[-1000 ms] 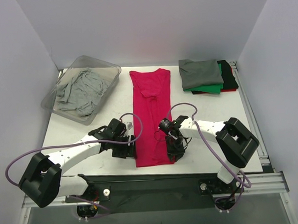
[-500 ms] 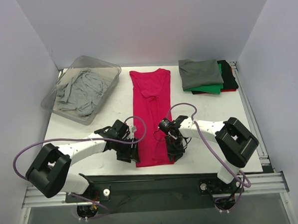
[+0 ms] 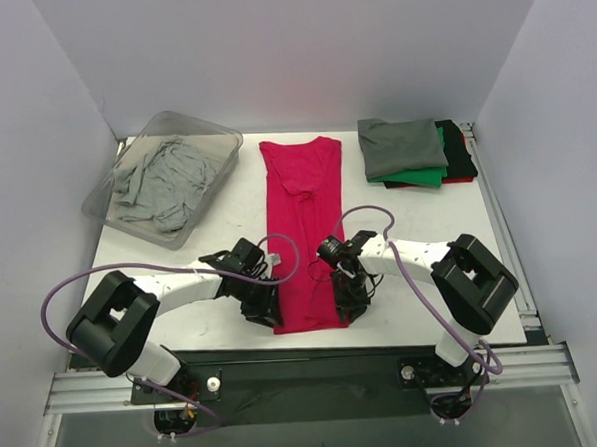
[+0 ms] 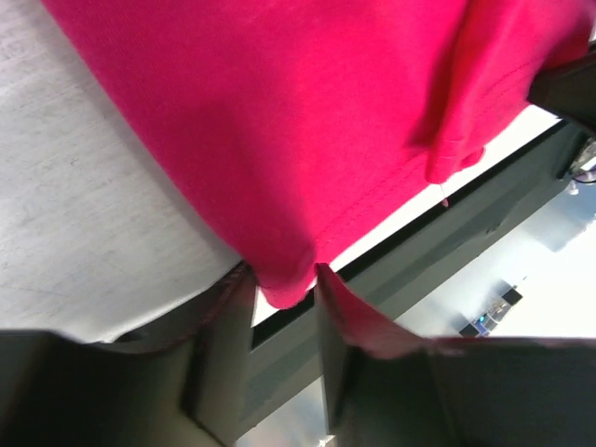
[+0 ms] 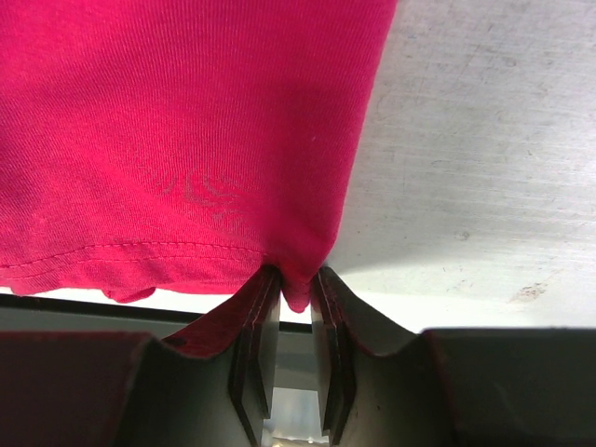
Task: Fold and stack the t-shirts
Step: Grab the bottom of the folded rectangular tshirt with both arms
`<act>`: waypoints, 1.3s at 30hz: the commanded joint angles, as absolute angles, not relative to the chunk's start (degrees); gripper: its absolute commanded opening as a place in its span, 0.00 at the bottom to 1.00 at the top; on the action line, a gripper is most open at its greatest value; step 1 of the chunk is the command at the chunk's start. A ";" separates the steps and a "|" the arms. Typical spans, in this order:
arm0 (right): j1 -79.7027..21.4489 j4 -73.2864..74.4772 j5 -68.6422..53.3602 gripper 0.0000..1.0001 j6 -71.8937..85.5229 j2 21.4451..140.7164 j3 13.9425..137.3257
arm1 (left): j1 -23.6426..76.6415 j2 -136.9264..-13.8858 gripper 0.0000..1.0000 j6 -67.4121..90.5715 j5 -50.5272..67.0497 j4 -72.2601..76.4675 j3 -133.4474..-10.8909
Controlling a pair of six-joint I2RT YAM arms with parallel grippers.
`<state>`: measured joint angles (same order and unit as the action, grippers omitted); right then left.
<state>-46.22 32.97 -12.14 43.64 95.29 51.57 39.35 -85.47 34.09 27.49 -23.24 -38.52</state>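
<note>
— Top view: how many shirts?
— Six. One magenta shirt (image 3: 304, 233) lies flat mid-worktop (image 3: 419, 237), a stack (image 3: 410, 153) of four sits at 1 o'clock, and one grey shirt (image 3: 161, 176) is in the bin (image 3: 206, 138) at 10.
— The two tools?
— Left tool (image 3: 266, 310) is at its 7 o'clock corner, right tool (image 3: 348, 306) at 5.
— Left wrist?
— The corner is between the fingers (image 4: 219, 354); I can't tell if they grip it.
— Right wrist?
— Clamped on the corner.
</note>
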 commanded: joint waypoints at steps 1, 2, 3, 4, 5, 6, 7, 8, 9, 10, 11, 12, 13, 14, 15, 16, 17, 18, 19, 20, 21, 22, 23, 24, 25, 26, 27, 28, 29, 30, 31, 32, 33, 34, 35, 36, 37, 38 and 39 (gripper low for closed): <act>-46.49 34.98 -10.81 0.21 44.21 94.83 50.28 | 40.08 -88.41 0.41 32.87 22.50 -24.96 -37.97; -46.49 34.89 -10.81 0.21 44.38 94.49 50.19 | 40.17 -88.59 0.33 32.78 22.33 -25.22 -37.97; -46.41 34.89 -10.90 0.20 44.30 94.40 49.84 | 40.25 -88.94 0.30 32.70 22.41 -25.31 -37.88; -46.49 34.89 -10.90 0.20 44.30 94.39 49.75 | 40.25 -89.03 0.27 32.52 22.41 -25.57 -37.97; -46.41 34.89 -10.99 0.18 44.47 94.22 49.66 | 40.34 -89.03 0.22 32.43 22.41 -25.84 -38.14; -46.49 35.07 -11.07 0.17 44.56 94.04 49.57 | 40.52 -88.86 0.19 32.17 22.24 -26.01 -38.06; -46.41 34.98 -11.16 0.16 44.56 93.87 49.40 | 40.43 -88.68 0.15 31.99 22.06 -26.19 -38.23; -46.49 34.98 -11.25 0.13 44.56 93.61 49.39 | 40.52 -88.51 0.12 31.99 21.89 -26.54 -38.15; -46.41 34.98 -11.25 0.11 44.73 93.60 49.31 | 40.52 -88.16 0.07 31.91 21.62 -26.63 -37.97; -46.41 34.98 -11.34 0.09 44.82 93.43 49.31 | 40.52 -87.89 0.04 31.90 21.53 -26.80 -37.88; -46.49 34.98 -11.42 0.05 44.74 93.43 49.39 | 40.52 -87.72 0.02 31.90 21.27 -26.72 -37.88; -46.41 34.98 -11.51 0.04 44.91 93.43 49.39 | 40.52 -87.19 0.00 31.99 21.18 -26.81 -37.79; -46.41 34.98 -11.69 0.02 44.91 93.25 49.57 | 40.52 -86.93 0.00 31.99 21.09 -26.98 -37.79; -46.49 34.98 -11.86 0.00 44.83 93.16 49.57 | 40.52 -86.66 0.00 32.08 20.66 -27.07 -37.79; -46.41 35.07 -11.95 0.00 44.91 92.99 49.66 | 40.52 -86.14 0.00 32.17 20.57 -27.07 -37.79; -46.41 35.07 -11.95 0.00 44.91 92.81 49.66 | 40.52 -85.87 0.00 32.25 20.31 -27.24 -37.88; -46.49 34.98 -12.13 0.00 45.09 92.73 49.75 | 40.52 -85.61 0.00 32.26 19.95 -27.51 -37.79; -46.32 35.07 -12.39 0.00 45.09 92.55 49.75 | 40.60 -85.26 0.00 32.34 19.95 -27.68 -37.97; -46.32 35.16 -12.48 0.00 45.17 92.37 49.75 | 40.52 -85.17 0.00 32.26 19.95 -28.12 -37.97; -46.32 35.16 -12.48 0.00 45.26 92.29 49.57 | 40.52 -84.82 0.00 32.26 19.95 -28.39 -38.06; -46.32 35.24 -12.65 0.00 45.44 92.20 49.48 | 40.60 -84.29 0.00 32.26 19.95 -28.56 -37.97; -46.32 35.24 -12.83 0.00 45.53 91.94 49.40 | 40.52 -83.94 0.00 32.34 19.95 -29.00 -37.88; -46.32 35.51 -12.92 0.00 45.79 91.67 49.22 | 40.52 -83.59 0.00 32.34 19.78 -29.35 -37.97; -46.41 35.68 -13.18 0.00 46.05 91.41 48.78 | 40.52 -82.89 0.00 32.34 19.78 -29.53 -37.97; -46.32 35.77 -13.36 0.00 46.32 90.62 48.52 | 40.52 -82.53 0.00 32.43 19.69 -30.05 -37.97; -46.32 35.77 -13.45 0.00 46.75 90.09 48.25 | 40.52 -82.09 0.00 32.52 19.77 -30.32 -37.97; -46.32 35.86 -13.53 0.00 46.84 89.65 47.82 | 40.60 -81.31 0.00 32.69 19.78 -30.50 -37.88; -46.32 35.95 -13.54 0.00 46.93 88.78 47.64 | 40.61 -80.95 0.00 32.87 19.78 -30.67 -37.71; -46.32 36.12 -13.54 0.00 46.93 88.42 47.46 | 40.61 -80.60 0.00 32.96 19.86 -30.76 -37.79; -46.32 36.21 -13.54 0.00 47.11 88.07 47.29 | 40.69 -80.07 0.00 33.22 20.04 -30.76 -37.71; -46.32 36.12 -13.97 0.00 47.02 87.89 47.20 | 40.61 -79.89 0.00 33.22 20.04 -30.76 -37.79; -46.41 36.30 -13.97 0.00 47.02 87.80 47.20 | 40.61 -79.72 0.00 33.40 20.30 -30.85 -37.79; -46.41 36.21 -14.15 0.00 46.76 87.89 47.37 | 40.69 -79.37 0.00 33.40 20.56 -30.85 -37.88; -46.49 36.21 -14.32 0.00 46.67 87.80 47.55 | 40.78 -79.19 0.00 33.49 20.65 -30.76 -37.97; -46.49 36.30 -14.41 0.00 46.76 87.89 47.55 | 40.78 -79.10 0.00 33.57 21.00 -30.76 -38.23; -46.67 36.30 -14.50 0.00 46.67 87.89 47.64 | 40.78 -78.75 0.00 33.66 21.18 -30.76 -38.41; -46.67 36.30 -14.59 0.00 46.76 87.72 47.64 | 40.87 -78.58 0.00 33.75 21.27 -31.02 -38.50; -46.67 36.39 -14.85 0.00 46.93 87.54 47.81 | 40.96 -78.40 0.00 33.84 21.53 -31.29 -38.76; -46.76 36.47 -14.94 0.00 46.93 87.37 47.73 | 40.96 -77.70 0.00 34.01 21.45 -31.55 -38.85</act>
